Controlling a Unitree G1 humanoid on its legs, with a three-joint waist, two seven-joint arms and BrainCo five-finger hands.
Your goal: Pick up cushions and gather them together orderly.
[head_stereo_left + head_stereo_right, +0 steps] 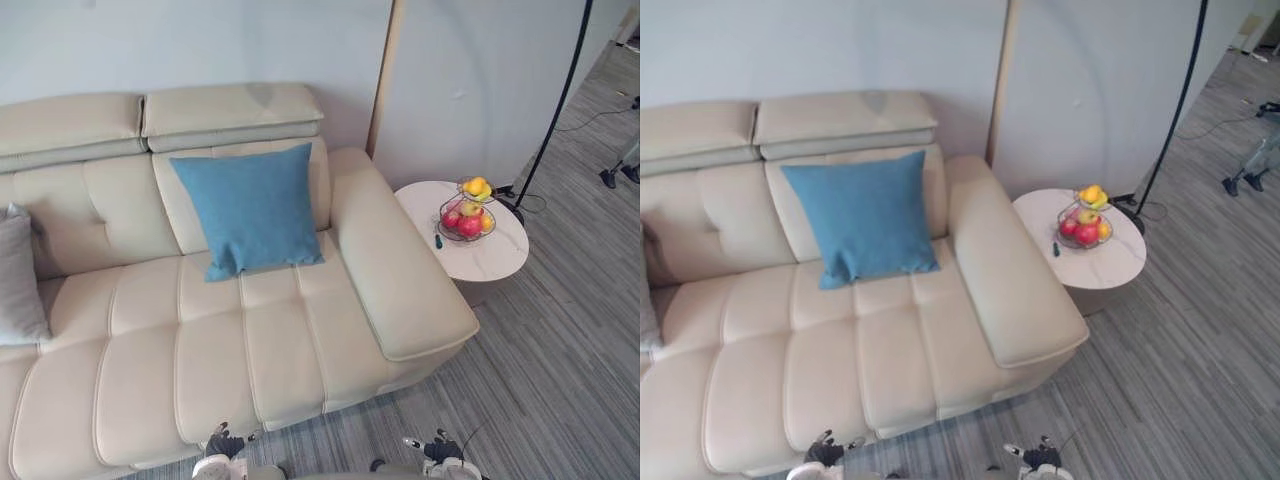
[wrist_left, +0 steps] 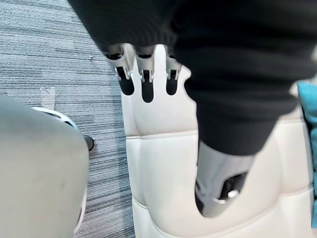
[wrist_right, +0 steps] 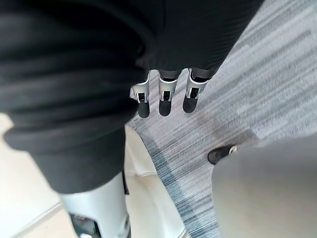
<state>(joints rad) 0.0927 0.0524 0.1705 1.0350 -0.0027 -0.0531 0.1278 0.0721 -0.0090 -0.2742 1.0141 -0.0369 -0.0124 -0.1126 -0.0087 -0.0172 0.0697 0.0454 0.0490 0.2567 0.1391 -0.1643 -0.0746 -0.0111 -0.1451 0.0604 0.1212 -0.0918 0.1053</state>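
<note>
- Our left hand (image 2: pixel 146 69) hangs low at the sofa's front edge, fingers straight and apart from the thumb, holding nothing.
- Our right hand (image 3: pixel 166 94) hangs over the grey striped carpet (image 1: pixel 560 350) just off the sofa's corner, fingers loose and empty too.
- The blue cushion (image 1: pixel 252 208) stands nearly upright against the backrest of the cream leather sofa (image 1: pixel 200 350), its lower edge on the seat beside the wide armrest (image 1: pixel 400 280).
- The grey cushion (image 1: pixel 20 275) leans at the far left end of the seat, cut off by the picture's edge and well apart from the blue one.
- The whole depth of the seat lies between both hands and the cushions.
- Past the armrest stands a round side table (image 1: pixel 500 255) with a wire fruit basket (image 1: pixel 467 212) of red and yellow fruit.
- Beside the basket lies a small dark thing (image 1: pixel 438 241) that we cannot identify.
- A black floor lamp pole (image 1: pixel 555 100) rises behind the table.
</note>
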